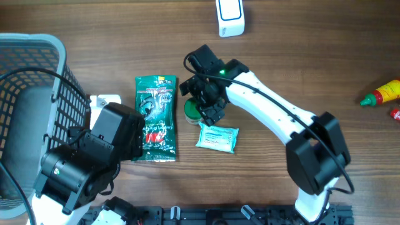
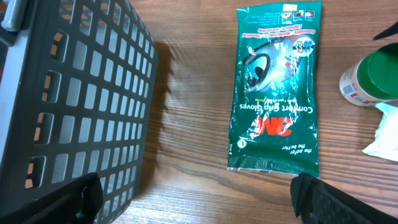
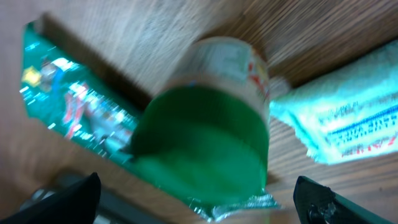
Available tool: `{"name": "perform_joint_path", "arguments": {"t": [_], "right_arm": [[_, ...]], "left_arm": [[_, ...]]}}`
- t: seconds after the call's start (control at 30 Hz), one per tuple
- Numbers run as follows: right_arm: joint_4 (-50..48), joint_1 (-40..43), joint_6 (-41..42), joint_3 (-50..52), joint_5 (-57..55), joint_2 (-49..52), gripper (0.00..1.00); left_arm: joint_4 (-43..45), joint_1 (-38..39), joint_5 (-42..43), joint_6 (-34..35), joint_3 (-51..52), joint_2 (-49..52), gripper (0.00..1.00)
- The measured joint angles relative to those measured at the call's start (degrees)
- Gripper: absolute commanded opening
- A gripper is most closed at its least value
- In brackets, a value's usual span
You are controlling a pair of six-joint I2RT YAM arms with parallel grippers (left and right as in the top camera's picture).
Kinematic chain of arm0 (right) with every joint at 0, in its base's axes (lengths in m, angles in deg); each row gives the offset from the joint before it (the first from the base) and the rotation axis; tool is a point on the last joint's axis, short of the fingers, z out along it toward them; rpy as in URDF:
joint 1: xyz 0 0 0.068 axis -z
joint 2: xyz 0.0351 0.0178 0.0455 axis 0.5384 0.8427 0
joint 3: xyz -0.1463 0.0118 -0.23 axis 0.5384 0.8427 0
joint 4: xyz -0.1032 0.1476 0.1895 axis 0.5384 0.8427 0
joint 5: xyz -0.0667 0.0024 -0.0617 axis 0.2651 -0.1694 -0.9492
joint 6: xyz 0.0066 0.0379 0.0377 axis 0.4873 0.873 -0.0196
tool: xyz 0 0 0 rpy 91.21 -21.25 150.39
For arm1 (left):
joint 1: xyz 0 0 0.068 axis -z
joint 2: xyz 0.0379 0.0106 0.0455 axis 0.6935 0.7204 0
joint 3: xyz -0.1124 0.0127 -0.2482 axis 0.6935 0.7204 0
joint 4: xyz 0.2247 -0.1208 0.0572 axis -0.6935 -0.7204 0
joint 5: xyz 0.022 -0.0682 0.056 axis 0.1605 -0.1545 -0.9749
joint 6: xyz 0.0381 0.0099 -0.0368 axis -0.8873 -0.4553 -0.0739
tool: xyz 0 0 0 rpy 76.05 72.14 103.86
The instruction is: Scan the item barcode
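The glove packet [image 2: 277,93] is dark green with red lettering. The jar [image 3: 211,118] has a green lid, and the table [image 1: 300,56] is brown wood-grain.

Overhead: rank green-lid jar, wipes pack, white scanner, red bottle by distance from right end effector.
1. green-lid jar, directly under the right end effector
2. wipes pack, just below in frame
3. white scanner, top edge
4. red bottle, far right edge

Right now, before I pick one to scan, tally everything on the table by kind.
Packets: 2, green glove packet, teal wipes packet
Green-lidded jar: 1
Red bottle: 1
Basket: 1
White device: 1
Unclear bits: 2, white piece by the basket, red piece at the right edge
Total: 8
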Motion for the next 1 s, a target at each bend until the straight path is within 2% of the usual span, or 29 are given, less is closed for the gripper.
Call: {"name": "perform_joint_path", "arguments": {"t": [0.13,0.3,0.47,0.57,0.7,0.8,1.0], "right_arm": [[-1.3,0.0,0.4,0.0,0.2,3.7,1.0],[-4.1,0.0,0.9,0.0,0.2,7.1,0.74],[-4.3,0.0,1.0,0.0,0.2,8.2,0.64],[-5.4,0.2,-2.3,0.0,1.2,8.2,0.63],[-5.4,2.1,-10.0,0.0,4.0,8.2,0.63],[-4.1,7.1,-20.9,0.0,10.2,7.3,0.64],[8.9,19.2,-41.8,0.0,25.9,2.4,0.64]], "left_arm": [[0.0,0.0,0.0,0.0,0.0,0.0,1.0],[0.0,0.0,0.0,0.0,0.0,0.0,1.0],[0.0,0.0,0.0,0.0,0.0,0.0,1.0],[0.0,0.0,0.0,0.0,0.0,0.0,1.0],[0.0,0.0,0.0,0.0,0.0,0.0,1.0],[0.0,0.0,0.0,0.0,0.0,0.0,1.0],[0.0,0.0,0.0,0.0,0.0,0.0,1.0]]}}
